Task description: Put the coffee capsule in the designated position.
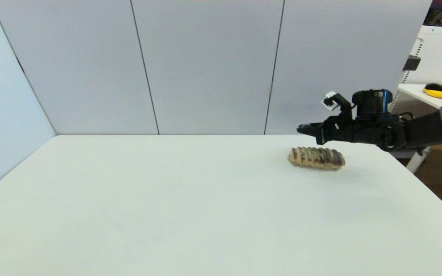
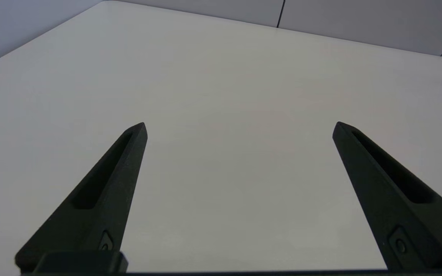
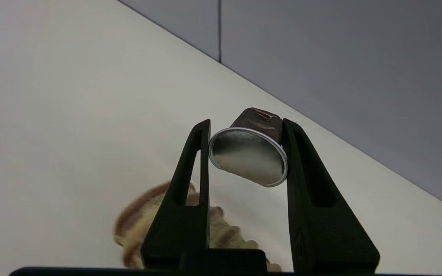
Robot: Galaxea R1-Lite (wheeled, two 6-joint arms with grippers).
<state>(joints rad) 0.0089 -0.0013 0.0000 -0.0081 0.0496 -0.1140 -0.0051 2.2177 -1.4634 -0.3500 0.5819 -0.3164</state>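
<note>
- Reaching in from the right side of the head view, the right claw (image 1: pixel 301 129) is held in the air above the white counter (image 1: pixel 190 207), near its far right corner, with its tips pointing toward the robot's left.
- The coffee capsule (image 3: pixel 248 155) is gripped between the 2 black fingers (image 3: pixel 196 161) of the right claw, as seen in the right wrist view: its round silvery foil face is turned back toward the wrist camera and its dark brown body is pointed away, past the fingertips.
- The capsule is pressed on both sides by the fingers, which are drawn in narrow around it; it is tilted a little and is held clear of the counter.
- In the head view the capsule itself cannot be made out at the claw's tip.
- A tan-and-brown striped bread loaf (image 1: pixel 316 157) is laid lengthwise on the counter, just below and slightly nearer than the right claw; in the right wrist view it is seen blurred behind the fingers, apart from the capsule.
- The left claw (image 2: pixel 240 126) is shown only in the left wrist view, with its 2 fingers spread wide over bare counter and nothing held between them.
- Grey wall panels (image 1: pixel 205 65) are stood behind the counter's far edge.
</note>
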